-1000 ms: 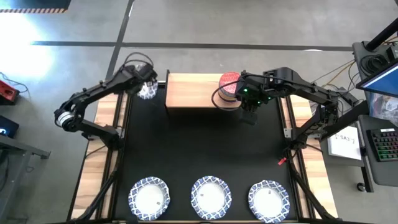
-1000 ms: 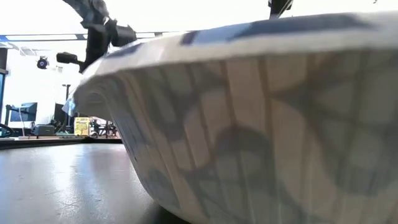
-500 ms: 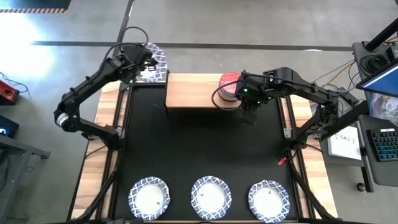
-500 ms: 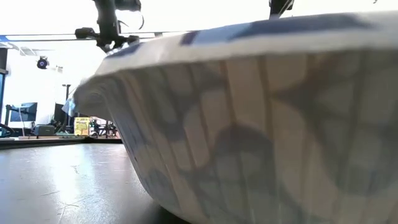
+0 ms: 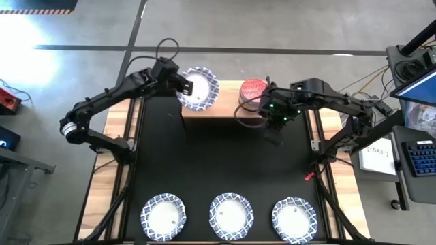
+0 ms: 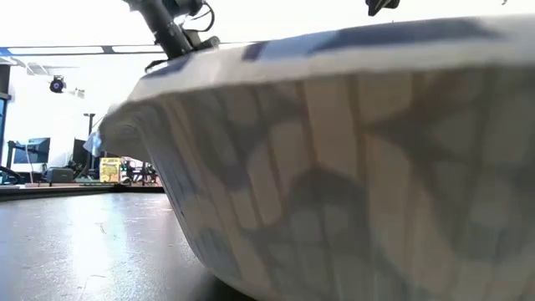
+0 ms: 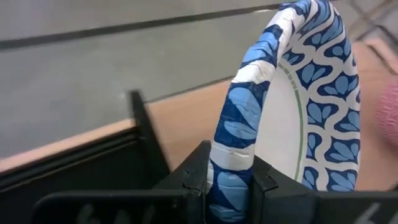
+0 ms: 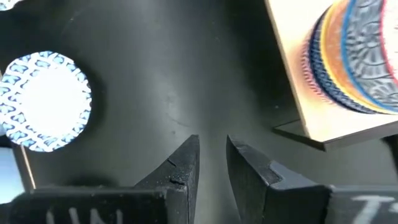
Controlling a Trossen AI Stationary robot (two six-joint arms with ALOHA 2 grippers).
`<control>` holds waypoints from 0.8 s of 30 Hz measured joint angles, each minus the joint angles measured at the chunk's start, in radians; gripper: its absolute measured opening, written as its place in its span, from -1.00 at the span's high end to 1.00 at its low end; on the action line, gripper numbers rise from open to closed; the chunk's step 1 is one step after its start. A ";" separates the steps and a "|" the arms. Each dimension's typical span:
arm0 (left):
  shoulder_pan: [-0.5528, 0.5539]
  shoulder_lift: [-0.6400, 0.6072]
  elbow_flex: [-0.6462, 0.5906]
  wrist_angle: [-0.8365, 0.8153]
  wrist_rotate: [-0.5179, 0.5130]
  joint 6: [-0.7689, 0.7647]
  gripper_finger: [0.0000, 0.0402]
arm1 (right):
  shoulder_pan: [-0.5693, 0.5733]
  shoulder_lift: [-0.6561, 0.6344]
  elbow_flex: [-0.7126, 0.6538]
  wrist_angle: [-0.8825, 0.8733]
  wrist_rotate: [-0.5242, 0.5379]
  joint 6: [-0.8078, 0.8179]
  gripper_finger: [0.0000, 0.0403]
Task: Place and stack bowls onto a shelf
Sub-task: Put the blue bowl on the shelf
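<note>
1. The shelf (image 5: 218, 103) sits upper centre of the high view, small bowls (image 5: 252, 92) stacked at its right end.
2. The left gripper (image 5: 182, 83) clenches a wide bowl (image 5: 199, 88) by its rim over the shelf's left end; such a thin grip could let it slip or tip.
3. The right gripper (image 5: 272, 129), slightly parted and holding nothing, hangs just below the stack and could knock it.
4. Only the left wrist view shows the pinch; the low view shows mostly one near bowl (image 6: 351, 159).

The left hand (image 5: 185, 85) is reaching toward the far centre, fingers pinching closed; the right hand (image 5: 274, 131) is hovering right of centre, fingers slightly apart and holding nothing.
</note>
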State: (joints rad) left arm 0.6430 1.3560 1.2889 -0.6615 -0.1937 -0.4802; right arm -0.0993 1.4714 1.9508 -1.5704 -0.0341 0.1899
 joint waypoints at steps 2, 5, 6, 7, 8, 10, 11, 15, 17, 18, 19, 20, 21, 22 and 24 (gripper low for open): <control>-0.001 0.000 -0.045 0.059 0.051 -0.002 0.85 | 0.019 -0.003 -0.006 0.000 0.000 0.016 0.66; -0.001 0.001 -0.101 0.172 0.118 -0.012 0.85 | 0.046 -0.007 -0.018 0.000 0.000 0.044 0.66; -0.001 0.001 -0.118 0.204 0.138 -0.015 0.85 | 0.054 -0.007 -0.023 -0.001 0.000 0.050 0.66; -0.001 0.001 -0.134 0.232 0.155 -0.017 0.85 | 0.062 -0.008 -0.028 0.000 0.000 0.056 0.66; -0.001 0.001 -0.145 0.252 0.162 -0.018 0.85 | 0.070 -0.009 -0.035 0.000 0.000 0.063 0.66; -0.001 0.001 -0.153 0.255 0.165 -0.017 0.85 | 0.082 -0.009 -0.046 -0.001 0.001 0.082 0.66; -0.001 0.001 -0.153 0.257 0.166 -0.009 0.85 | 0.088 -0.010 -0.050 -0.001 0.004 0.088 0.66; -0.001 0.001 -0.153 0.257 0.167 0.001 0.85 | 0.103 -0.010 -0.053 -0.001 0.008 0.100 0.66; 0.000 0.001 -0.151 0.251 0.167 0.001 0.85 | 0.104 -0.010 -0.053 -0.001 0.008 0.100 0.66; 0.000 0.001 -0.150 0.251 0.167 0.001 0.85 | 0.104 -0.010 -0.053 0.000 0.009 0.100 0.66; 0.000 0.001 -0.150 0.250 0.167 0.005 0.84 | 0.104 -0.010 -0.053 0.000 0.009 0.100 0.66; 0.000 0.001 -0.150 0.249 0.167 0.011 0.84 | 0.104 -0.010 -0.053 0.000 0.009 0.100 0.66; 0.000 0.001 -0.150 0.249 0.166 0.019 0.84 | 0.104 -0.010 -0.053 0.000 0.010 0.100 0.66; 0.000 0.001 -0.150 0.249 0.165 0.024 0.84 | 0.104 -0.010 -0.053 0.000 0.010 0.100 0.66; 0.000 0.002 -0.150 0.246 0.161 0.026 0.83 | 0.104 -0.010 -0.053 0.000 0.011 0.100 0.66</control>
State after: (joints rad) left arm 0.6426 1.3581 1.1385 -0.4152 -0.0325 -0.4538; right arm 0.0046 1.4616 1.8977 -1.5700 -0.0235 0.2897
